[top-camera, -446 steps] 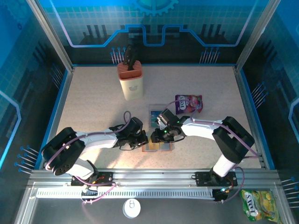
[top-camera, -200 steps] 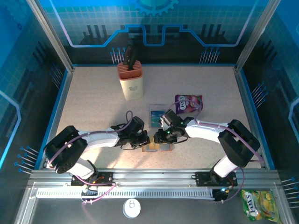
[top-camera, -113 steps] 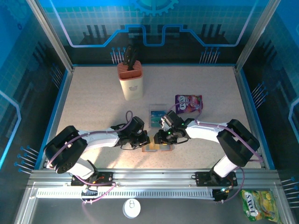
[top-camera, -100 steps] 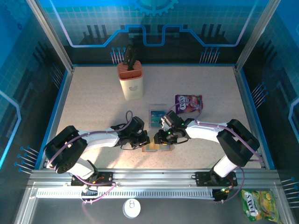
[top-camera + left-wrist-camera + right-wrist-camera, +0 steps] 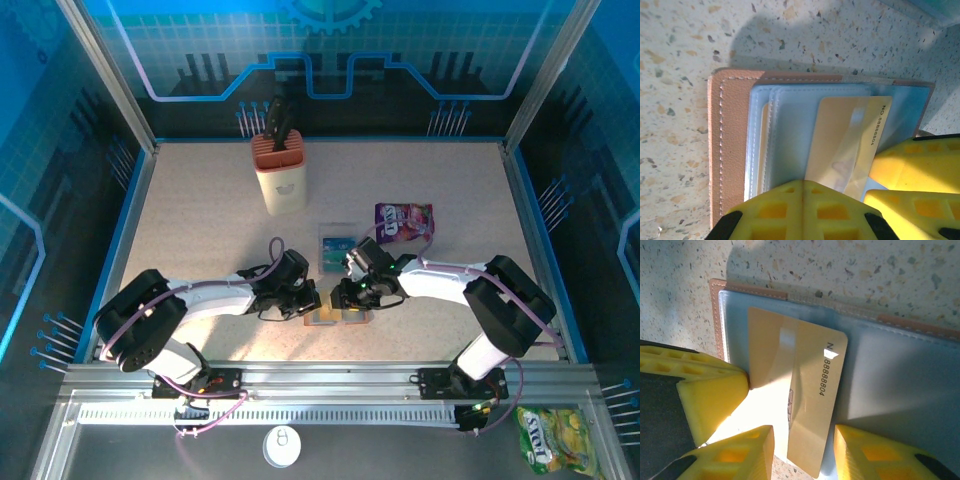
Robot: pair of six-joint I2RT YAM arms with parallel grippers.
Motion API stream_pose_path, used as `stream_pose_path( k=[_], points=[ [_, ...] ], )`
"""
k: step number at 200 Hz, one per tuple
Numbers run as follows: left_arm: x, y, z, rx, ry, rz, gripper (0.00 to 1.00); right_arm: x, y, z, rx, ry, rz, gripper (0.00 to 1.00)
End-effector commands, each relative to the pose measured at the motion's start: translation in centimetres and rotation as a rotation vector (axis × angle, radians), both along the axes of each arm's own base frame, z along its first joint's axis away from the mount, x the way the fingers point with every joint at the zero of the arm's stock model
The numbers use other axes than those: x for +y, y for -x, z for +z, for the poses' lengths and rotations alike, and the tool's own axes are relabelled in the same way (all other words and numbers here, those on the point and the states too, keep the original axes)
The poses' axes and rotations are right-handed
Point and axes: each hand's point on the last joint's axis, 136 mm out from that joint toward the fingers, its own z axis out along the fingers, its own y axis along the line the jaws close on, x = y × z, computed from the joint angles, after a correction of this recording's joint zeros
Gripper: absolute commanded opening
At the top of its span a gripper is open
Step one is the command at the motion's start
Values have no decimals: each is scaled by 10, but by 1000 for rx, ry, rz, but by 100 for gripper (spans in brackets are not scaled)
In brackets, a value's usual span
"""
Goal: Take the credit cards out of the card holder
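The card holder (image 5: pixel 732 140) lies open on the table, brown leather with grey-blue pockets (image 5: pixel 890 375), near the front middle (image 5: pixel 325 318). A tan credit card (image 5: pixel 815 365) printed with a number sticks partly out of a pocket (image 5: pixel 850 135). My left gripper (image 5: pixel 802 182) is shut, and its tips press on the pockets at the holder's left side (image 5: pixel 312 298). My right gripper (image 5: pixel 804 432) is open, and its yellow fingers (image 5: pixel 910 160) stand on either side of the card's free end (image 5: pixel 350 298). The left gripper's yellow tip (image 5: pixel 710 395) sits close beside them.
A clear plastic box (image 5: pixel 335 245) with something teal in it stands just behind the holder. A purple snack packet (image 5: pixel 404 221) lies to its right. A tan knife block (image 5: pixel 280 175) stands at the back. Blue-edged walls ring the table.
The right arm's elbow has swung a little to the right. Both grippers have stayed at the card holder, and the card has kept its place.
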Motion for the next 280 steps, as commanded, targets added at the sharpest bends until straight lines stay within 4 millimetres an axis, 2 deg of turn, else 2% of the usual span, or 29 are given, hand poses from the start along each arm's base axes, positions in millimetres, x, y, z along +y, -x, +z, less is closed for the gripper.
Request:
stream_pose_path(
  k=[1,65,108,150,213,280],
  points=[
    [12,10,-11,33,-48,13,0,-3,-1,-2,13,-7,-24,36],
    [11,10,-12,36,-46,11,0,9,-2,4,33,-97,-33,35],
    [11,10,-12,37,-47,12,0,8,-3,2,42,-109,-45,34],
    [11,9,-11,36,-49,9,0,7,-4,4,34,-133,-61,26],
    [11,9,-10,35,-50,8,0,1,-6,4,22,-119,-67,11],
    [11,10,-8,35,-53,8,0,-15,-4,7,0,-98,-77,10]
  ],
)
